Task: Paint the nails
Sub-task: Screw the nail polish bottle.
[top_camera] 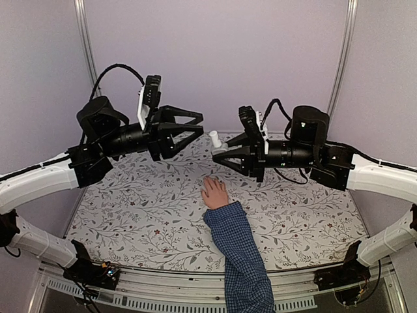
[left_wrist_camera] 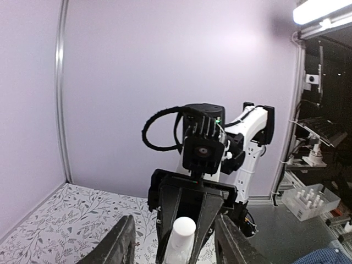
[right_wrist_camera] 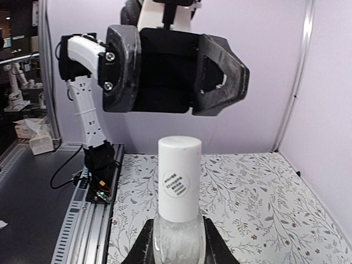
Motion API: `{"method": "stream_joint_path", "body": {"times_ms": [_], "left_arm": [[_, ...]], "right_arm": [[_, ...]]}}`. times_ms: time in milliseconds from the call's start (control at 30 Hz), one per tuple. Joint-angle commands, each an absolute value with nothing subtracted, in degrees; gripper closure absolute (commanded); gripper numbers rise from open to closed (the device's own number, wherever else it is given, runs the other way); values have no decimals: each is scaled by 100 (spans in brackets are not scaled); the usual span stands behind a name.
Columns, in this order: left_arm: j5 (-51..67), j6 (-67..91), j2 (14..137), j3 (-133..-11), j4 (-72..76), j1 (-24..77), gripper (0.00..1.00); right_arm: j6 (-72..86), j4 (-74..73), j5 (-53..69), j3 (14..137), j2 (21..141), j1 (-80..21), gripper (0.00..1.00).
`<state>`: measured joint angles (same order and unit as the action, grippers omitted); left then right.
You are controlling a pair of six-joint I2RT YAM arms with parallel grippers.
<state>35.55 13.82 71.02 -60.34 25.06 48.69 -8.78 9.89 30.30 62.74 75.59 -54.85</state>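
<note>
right gripper clamps a clear glass bottle with a smooth white cylindrical cap. left gripper stands parted near it. the nails of the pale hand rest on the floral-print cloth, below both.

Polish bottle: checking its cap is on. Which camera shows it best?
Right wrist: the bottle stands close and central, white cap on, in the right gripper. Top view shows a tiny cap; left wrist, only its top.

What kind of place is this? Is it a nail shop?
Probably a robot lab, not a shop: two robot arms bolted to a flowery table, plain purple walls, and equipment racks beyond.
</note>
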Motion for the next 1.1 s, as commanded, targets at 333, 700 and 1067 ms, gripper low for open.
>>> {"method": "stream_joint_path", "body": {"times_ms": [333,700,1067], "left_arm": [[1399,2213,7596,-6182,2138,5093,53],[1167,2498,8240,-6556,2098,5183,61],[1486,2497,8304,-6461,2212,5177,91]], "right_arm": [[-898,1017,548,6365,7805,-5526,100],[-1024,802,31,6542,8045,-5650,100],[-1020,806,111,6573,7985,-5660,100]]}}
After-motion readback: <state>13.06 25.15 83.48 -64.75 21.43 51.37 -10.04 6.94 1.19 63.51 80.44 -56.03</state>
